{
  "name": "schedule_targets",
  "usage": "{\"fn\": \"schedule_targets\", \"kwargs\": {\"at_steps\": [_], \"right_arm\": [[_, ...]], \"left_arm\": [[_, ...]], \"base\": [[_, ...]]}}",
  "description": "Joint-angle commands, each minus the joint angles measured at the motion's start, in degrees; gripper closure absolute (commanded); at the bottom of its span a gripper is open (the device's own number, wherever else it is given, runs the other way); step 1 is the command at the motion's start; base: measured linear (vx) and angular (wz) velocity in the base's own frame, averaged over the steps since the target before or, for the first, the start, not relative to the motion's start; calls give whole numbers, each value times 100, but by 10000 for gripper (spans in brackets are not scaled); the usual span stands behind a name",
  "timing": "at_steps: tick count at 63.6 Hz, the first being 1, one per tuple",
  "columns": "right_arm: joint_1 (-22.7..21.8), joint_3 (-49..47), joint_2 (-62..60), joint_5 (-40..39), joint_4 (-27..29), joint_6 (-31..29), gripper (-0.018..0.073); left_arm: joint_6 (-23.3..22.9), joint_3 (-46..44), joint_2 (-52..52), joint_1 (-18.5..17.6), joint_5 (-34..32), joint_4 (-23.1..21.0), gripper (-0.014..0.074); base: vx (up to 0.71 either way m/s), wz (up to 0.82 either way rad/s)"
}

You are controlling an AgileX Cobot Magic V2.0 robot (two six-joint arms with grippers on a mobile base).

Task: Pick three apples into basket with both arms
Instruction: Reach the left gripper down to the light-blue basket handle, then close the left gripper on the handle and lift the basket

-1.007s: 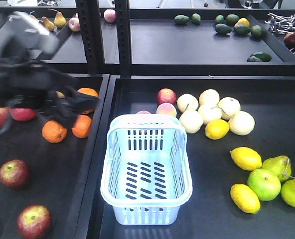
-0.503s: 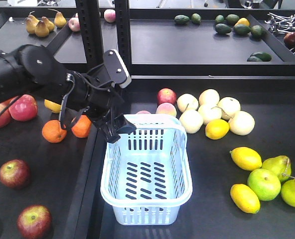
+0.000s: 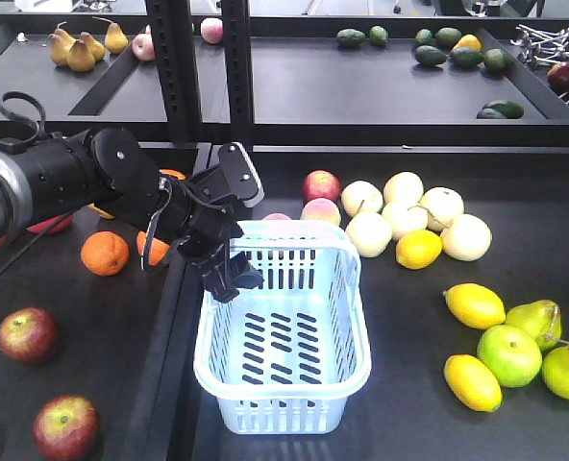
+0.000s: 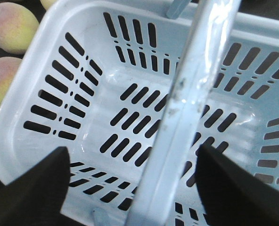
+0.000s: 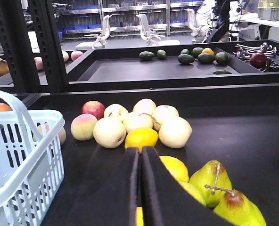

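Apples, two of them red, lie at the near end of the left tray (image 3: pixel 121 336): one apple (image 3: pixel 65 426) closest to the front edge, a second apple (image 3: pixel 27 333) just behind it. To their right, in the neighbouring right tray (image 3: pixel 409 317), stands the pale blue basket (image 3: pixel 280 411), upright, its slotted floor bare in the left wrist view and its handle (image 4: pixel 186 94) arched across the top. The left gripper (image 3: pixel 235 279) hangs over the basket's far-left corner, its two dark fingers (image 4: pixel 40 183) spread wide apart on either side of the handle; whether it touches the rim cannot be told. The right gripper (image 5: pixel 140 151) shows only in its own wrist view, low over the right tray with its fingers pressed together, a lemon (image 5: pixel 140 138) just beyond the tips and pears (image 5: pixel 215 179) to its right. Behind the left arm an orange (image 3: pixel 105 254) sits in the left tray. Past the basket's far rim, a third red apple (image 3: pixel 321 184) rests beside two peaches (image 3: pixel 320 209) and a cluster of pale yellow fruits (image 3: pixel 390 216), well apart from the two near apples. On the far shelf lie avocados (image 3: pixel 457 48) at the right and brown pears (image 3: pixel 78 48) at the left.
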Motion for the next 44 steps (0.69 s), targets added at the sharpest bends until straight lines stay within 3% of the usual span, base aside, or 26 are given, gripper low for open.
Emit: {"fn": "schedule_targets", "kwargs": {"at_steps": [1,16,29,44], "right_arm": [[-32,73,-71,-443,-21,0,561],[-32,73,-71,-443,-21,0,561],[-32,73,-71,-443,-21,0,561],[-32,73,-71,-443,-21,0,561]], "left_arm": [[-23,-200,-257,-36,-162,-195,199],[-674,-211,-401,-36,-133,-200,605],[-1368,-211,-991,-36,-12,-202,605],[-2825,-200,-1969,-30,625,-194,605]], "base": [[0,0],[0,0],[0,0],[0,0]]}}
